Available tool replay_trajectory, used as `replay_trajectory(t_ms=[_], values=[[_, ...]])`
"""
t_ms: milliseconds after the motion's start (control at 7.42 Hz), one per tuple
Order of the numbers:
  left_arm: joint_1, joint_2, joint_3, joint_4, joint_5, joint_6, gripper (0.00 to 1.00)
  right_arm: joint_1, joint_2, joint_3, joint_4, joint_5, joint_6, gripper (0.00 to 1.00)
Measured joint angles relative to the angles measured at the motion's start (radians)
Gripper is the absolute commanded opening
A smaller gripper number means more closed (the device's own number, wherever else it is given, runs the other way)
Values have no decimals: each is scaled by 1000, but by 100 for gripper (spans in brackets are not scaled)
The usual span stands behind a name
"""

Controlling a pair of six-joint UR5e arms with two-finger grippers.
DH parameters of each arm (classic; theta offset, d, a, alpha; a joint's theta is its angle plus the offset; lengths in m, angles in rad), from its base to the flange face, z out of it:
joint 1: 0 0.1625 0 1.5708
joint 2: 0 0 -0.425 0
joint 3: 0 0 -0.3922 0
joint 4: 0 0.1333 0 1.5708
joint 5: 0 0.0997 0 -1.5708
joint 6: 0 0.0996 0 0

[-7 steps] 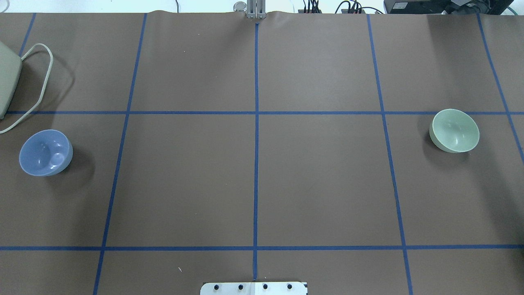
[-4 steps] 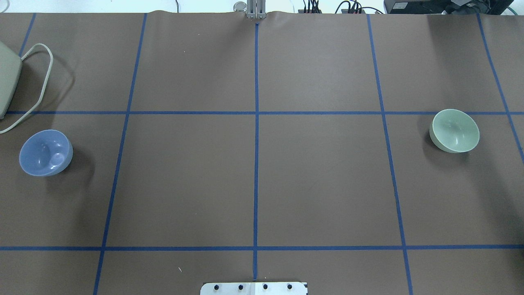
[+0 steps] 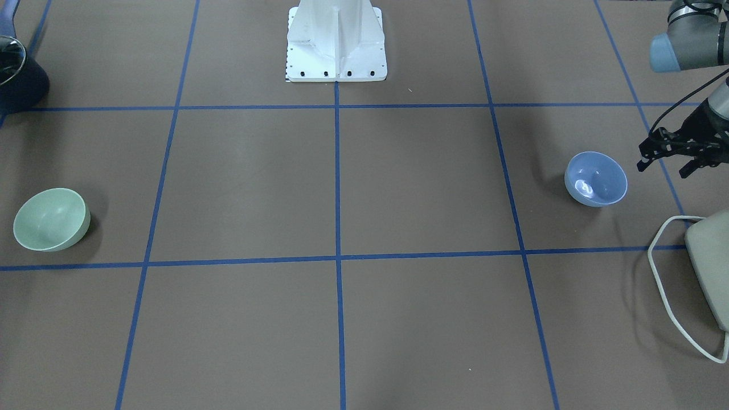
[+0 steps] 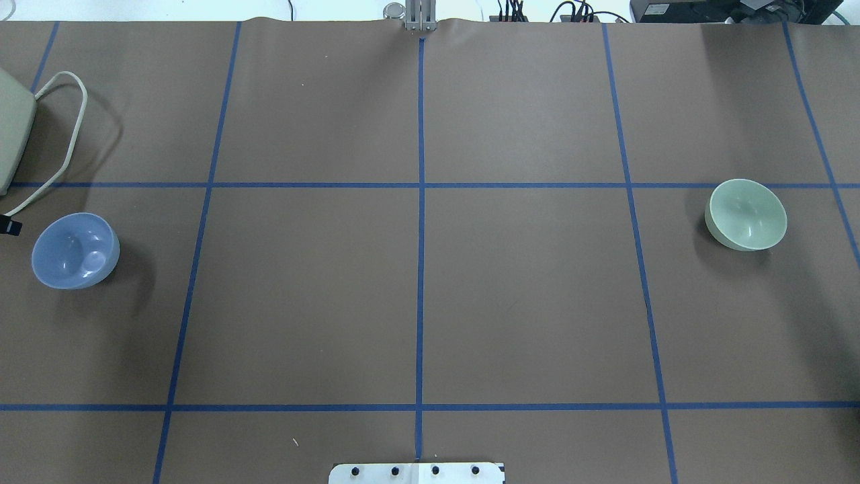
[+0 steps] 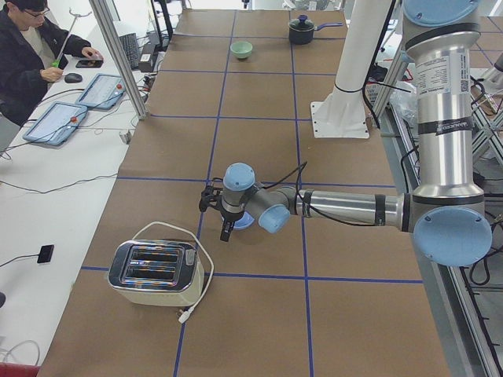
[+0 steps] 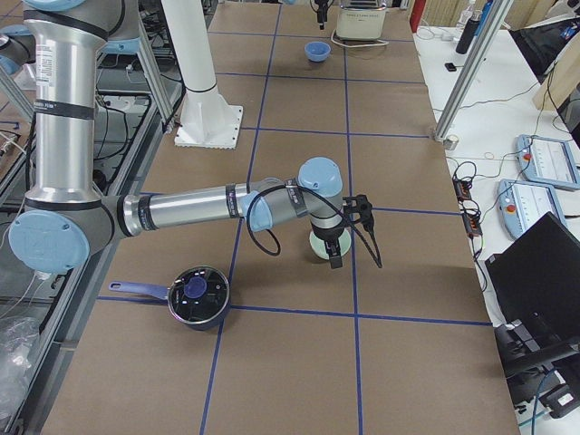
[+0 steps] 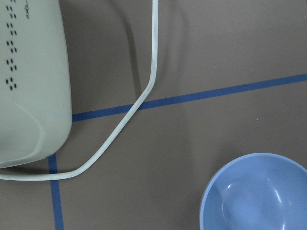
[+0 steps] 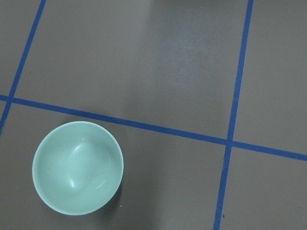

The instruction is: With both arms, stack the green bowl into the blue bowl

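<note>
The blue bowl (image 3: 596,179) stands upright on the table's left side; it also shows in the overhead view (image 4: 75,250) and low right in the left wrist view (image 7: 256,194). My left gripper (image 3: 663,169) hovers open and empty just outboard of it; one fingertip (image 4: 10,227) shows at the overhead view's left edge. The green bowl (image 4: 746,214) stands upright on the table's right side, also seen in the front view (image 3: 51,220) and the right wrist view (image 8: 77,166). My right gripper (image 6: 346,240) hangs above it, open.
A cream toaster (image 3: 709,267) with a looped white cord (image 4: 67,134) stands on the far side of the blue bowl. A dark pot (image 6: 195,294) with a handle sits near the green bowl, toward the robot's side. The white pedestal base (image 3: 336,40) stands at the middle of the table's robot-side edge.
A black fingertip of my left gripper has come into the overhead view at the left edge, next to the blue bowl. Both bowls have stayed in place.
</note>
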Motion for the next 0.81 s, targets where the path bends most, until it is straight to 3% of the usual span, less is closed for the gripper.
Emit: replay_trajectory(t_ms=[270,404,674,809], values=[[56,-6,28,-27,38,-5,78,0,0,-1,0,-6,0,100],[76,-9,35,-31,45,-4,58,0,0,-1,0,-8,0,100],[109,-10,39,-36,48,-2,1,0,0,-1,0,-10,0,100],[116,-10,39,-40,48,-1,0,0,0,-1,0,-10,0,100]])
